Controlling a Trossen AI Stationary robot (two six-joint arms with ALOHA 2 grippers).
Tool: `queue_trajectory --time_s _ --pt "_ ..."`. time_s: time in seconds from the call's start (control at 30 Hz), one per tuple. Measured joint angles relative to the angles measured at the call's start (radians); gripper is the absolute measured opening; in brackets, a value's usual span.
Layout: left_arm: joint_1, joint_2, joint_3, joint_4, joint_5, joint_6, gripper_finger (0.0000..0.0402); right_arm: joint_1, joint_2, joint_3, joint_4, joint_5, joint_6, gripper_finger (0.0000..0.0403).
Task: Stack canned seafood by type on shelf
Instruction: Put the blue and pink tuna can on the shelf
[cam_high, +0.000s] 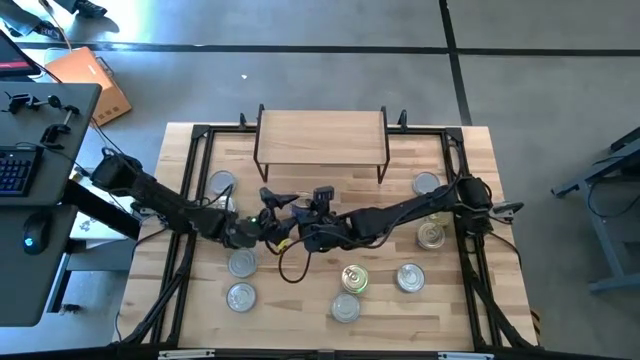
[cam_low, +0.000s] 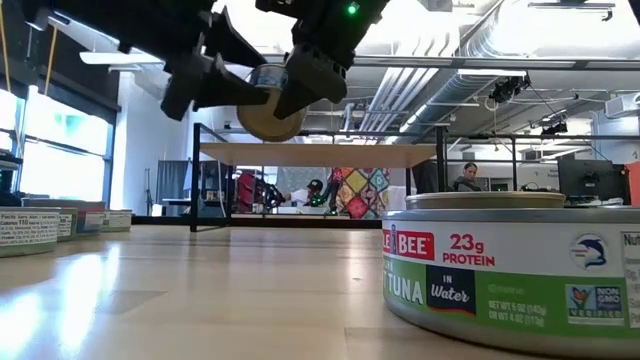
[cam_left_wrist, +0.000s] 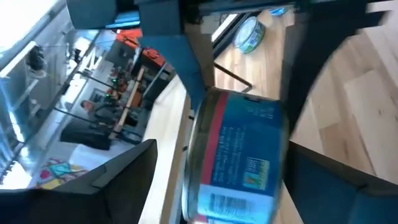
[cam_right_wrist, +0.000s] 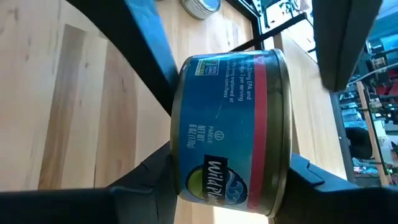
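A blue-labelled tin with a red band (cam_right_wrist: 230, 124) hangs on its side above the table's middle, in front of the shelf (cam_high: 322, 135). My right gripper (cam_right_wrist: 230, 186) is shut on this tin. My left gripper (cam_left_wrist: 224, 193) meets it from the table's left, open, with a finger beside each flat end of the same tin (cam_left_wrist: 236, 155). I cannot tell whether those fingers touch it. In the low view the tin (cam_low: 265, 112) shows between the two dark grippers, well above the wood. The shelf's top is bare. My right gripper pinches the tin between its two fingers, one on each flat end (cam_right_wrist: 283, 180). The fingers come slanting down from the table's right. The tin is lifted clear of the table, lying on its side with its curved label wall toward the wrist camera.
Several other tins stand on the table: two beside the shelf's legs (cam_high: 222, 183) (cam_high: 427, 184), one at the right (cam_high: 432, 235), and more along the near half (cam_high: 242, 262) (cam_high: 354, 278) (cam_high: 410, 277). A green tuna tin (cam_low: 510, 260) stands at the near edge.
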Motion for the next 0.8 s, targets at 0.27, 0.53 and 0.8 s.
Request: queue_trajectory --time_s 0.27,0.53,0.8 --pt "0.039 -0.002 0.001 -0.033 0.123 -0.035 0.0212 0.000 0.000 -0.001 0.002 -0.010 -0.021 0.0170" --pt "0.050 -0.003 0.002 -0.089 0.171 -0.081 0.0176 -0.003 0.002 -0.003 -0.007 -0.074 -0.017 0.0170" --pt "-0.016 -0.004 0.000 -0.118 0.104 -0.118 0.0176 -0.001 -0.010 0.003 -0.068 -0.118 0.046 0.0287"
